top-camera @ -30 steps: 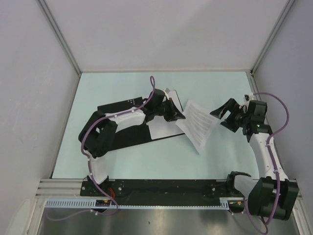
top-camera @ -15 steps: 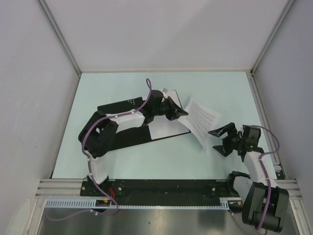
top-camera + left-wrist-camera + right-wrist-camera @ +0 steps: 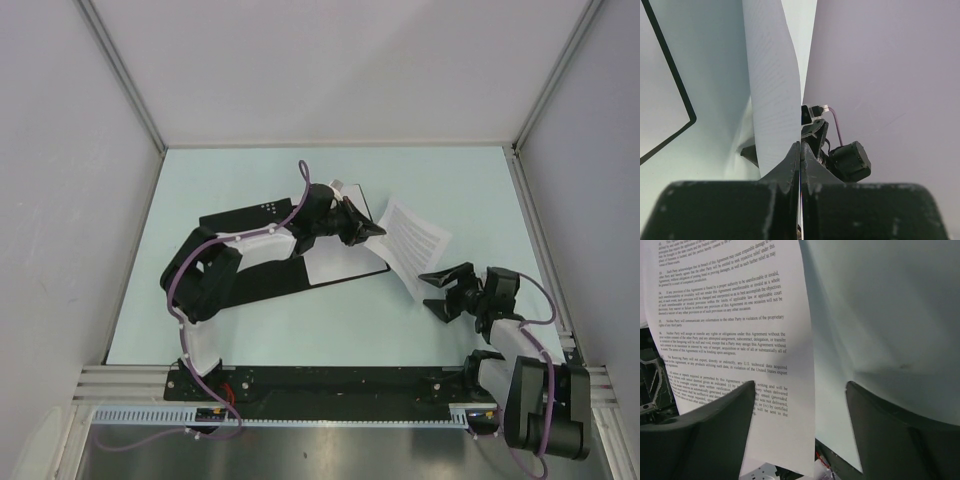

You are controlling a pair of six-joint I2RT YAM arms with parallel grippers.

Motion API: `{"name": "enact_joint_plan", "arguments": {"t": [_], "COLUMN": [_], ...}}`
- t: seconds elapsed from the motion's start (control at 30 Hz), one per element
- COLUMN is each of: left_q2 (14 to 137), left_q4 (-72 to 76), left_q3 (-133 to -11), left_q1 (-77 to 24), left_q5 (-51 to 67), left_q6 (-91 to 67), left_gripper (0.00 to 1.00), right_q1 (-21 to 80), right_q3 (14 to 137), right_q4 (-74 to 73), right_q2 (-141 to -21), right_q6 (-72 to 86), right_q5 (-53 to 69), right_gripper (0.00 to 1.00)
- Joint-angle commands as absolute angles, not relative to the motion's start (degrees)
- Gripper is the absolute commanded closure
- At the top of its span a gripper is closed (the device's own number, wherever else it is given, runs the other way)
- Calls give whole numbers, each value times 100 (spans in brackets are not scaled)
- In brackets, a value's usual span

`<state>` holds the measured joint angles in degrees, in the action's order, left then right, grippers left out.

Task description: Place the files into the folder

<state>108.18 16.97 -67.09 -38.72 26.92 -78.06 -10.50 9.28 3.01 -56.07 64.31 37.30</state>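
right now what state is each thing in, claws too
printed sheet, held up, pinched at one edge
second sheet, lying flat on the open folder
folder, open, black inside up, flat on the table
left claw, shut on the printed sheet
right claw, open at the printed sheet's near edge, gripping nothing

The tabletop [image 3: 250, 330] is pale green and smooth. Plain grey walls [image 3: 330, 70] stand around it on three sides, with silver metal bars [image 3: 120, 75] at the corners. A shiny metal strip [image 3: 300, 455] lies along the near edge.
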Motion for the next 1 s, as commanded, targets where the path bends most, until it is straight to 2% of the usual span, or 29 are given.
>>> {"name": "enact_joint_plan", "arguments": {"t": [0.0, 0.1, 0.37, 0.5, 0.67, 0.87, 0.97], "left_q2": [10433, 10389, 10389, 10397, 10485, 10503, 10503], "left_q4": [1969, 1942, 1925, 1890, 1934, 1934, 1890], "left_q3": [-6627, -6627, -6583, -6522, -6530, -6574, -6600], "left_q1": [-3937, -3955, -3964, -3964, -3964, -3955, -3955], "left_q5": [2672, 2672, 2812, 2848, 2900, 2962, 2971], "left_q6": [-7972, -7945, -7805, -7770, -7761, -7752, -7734], "left_gripper": [100, 100, 100, 100, 100, 100, 100], "right_q1": [-949, -1002, -1353, -1485, -1503, -1529, -1521], "right_q3": [756, 756, 861, 852, 1063, 1151, 1134], "right_q4": [1703, 2029, 3373, 4295, 4737, 5238, 5099], "right_q2": [-5844, -6054, -7293, -7778, -8173, -8595, -8762], "right_q6": [6908, 6830, 6653, 6583, 6487, 6557, 6478], "right_q5": [3631, 3499, 3726, 3902, 3964, 4008, 3947], "right_gripper": [31, 44, 45, 53, 57, 58, 54]}}
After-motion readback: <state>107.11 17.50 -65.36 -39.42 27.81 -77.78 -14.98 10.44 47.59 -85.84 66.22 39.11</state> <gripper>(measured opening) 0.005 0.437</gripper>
